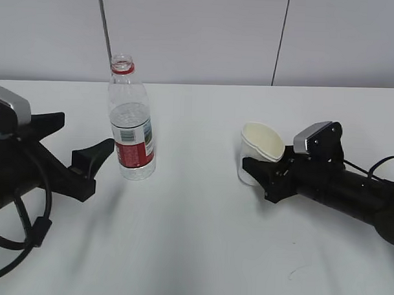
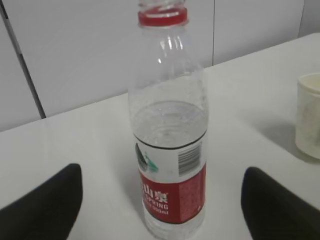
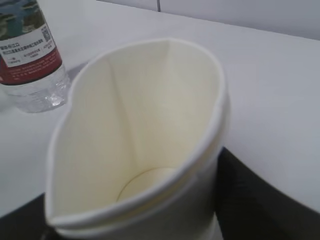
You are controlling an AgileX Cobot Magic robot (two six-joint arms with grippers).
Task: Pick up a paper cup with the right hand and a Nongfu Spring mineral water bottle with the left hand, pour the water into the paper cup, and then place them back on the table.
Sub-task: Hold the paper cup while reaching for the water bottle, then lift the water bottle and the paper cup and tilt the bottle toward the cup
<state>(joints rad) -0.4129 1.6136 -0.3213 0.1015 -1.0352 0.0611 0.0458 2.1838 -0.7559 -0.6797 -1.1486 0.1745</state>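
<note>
My right tool (image 1: 261, 170) clamps the paper cup (image 1: 260, 147), squashing its rim oval, probably lifted off the bench (image 1: 200, 251). My left tool (image 1: 96, 163) gapes beside the standing bottle (image 1: 130, 127), lined up to grab.

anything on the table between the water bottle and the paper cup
Nothing: in the exterior view only bare white table lies between the clear plastic red-labelled bottle and the squeezed white paper cup.
</note>
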